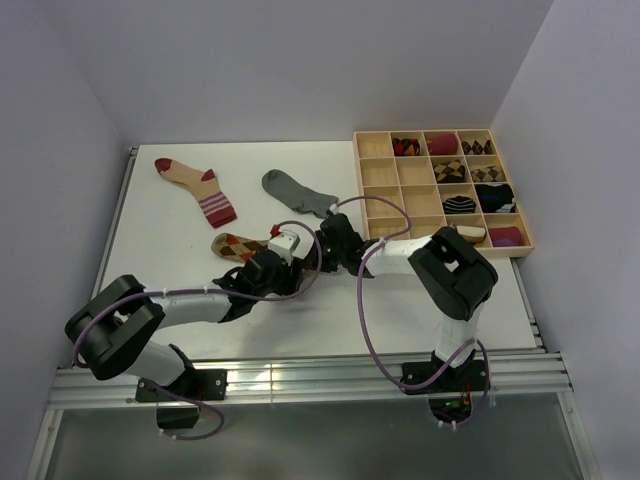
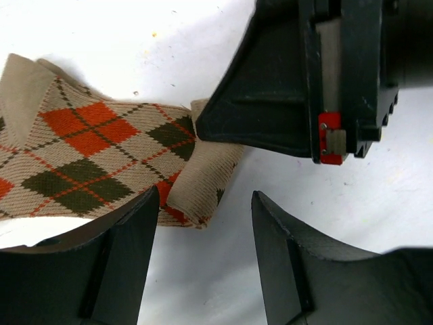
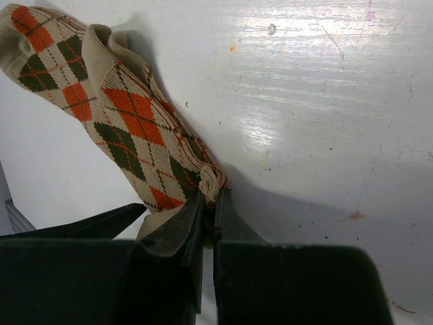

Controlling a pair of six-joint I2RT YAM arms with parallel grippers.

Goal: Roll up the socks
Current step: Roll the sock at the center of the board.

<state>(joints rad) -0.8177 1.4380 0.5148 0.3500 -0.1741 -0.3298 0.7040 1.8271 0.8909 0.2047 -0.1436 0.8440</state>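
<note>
Just beyond the aluminium rail (image 1: 300, 378) at the near edge, the work in hand lay at the middle of the white table (image 1: 170, 265): the brown argyle sock (image 2: 88, 156), flat on the top. The right gripper (image 3: 211, 200) had its fingers closed on one edge of that sock, pinching a small bunch of fabric between them. The left gripper (image 2: 204, 203) stood with its fingers apart, one on each side of a short turned-over end of the sock, touching nothing that could be seen.

It looked like the start of the roll, with one fold made and the rest of the sock lying unrolled. The next move would likely call for the left fingers to take the folded end and turn it over again while the right held the cloth from sliding. The soft knit could spring open if let go too soon.

Farther off lay the grey sock (image 1: 295, 192) and, to its left, the beige sock (image 1: 195, 188) with dark-red toe and striped cuff. Both were flat and unrolled, the grey one's near end close beside the right gripper. At the far right sat a wooden compartment tray (image 1: 358, 190) with sock bundles (image 1: 450, 172) in its right-hand compartments. Plain pale walls (image 1: 300, 70) closed the table in on three sides.
</note>
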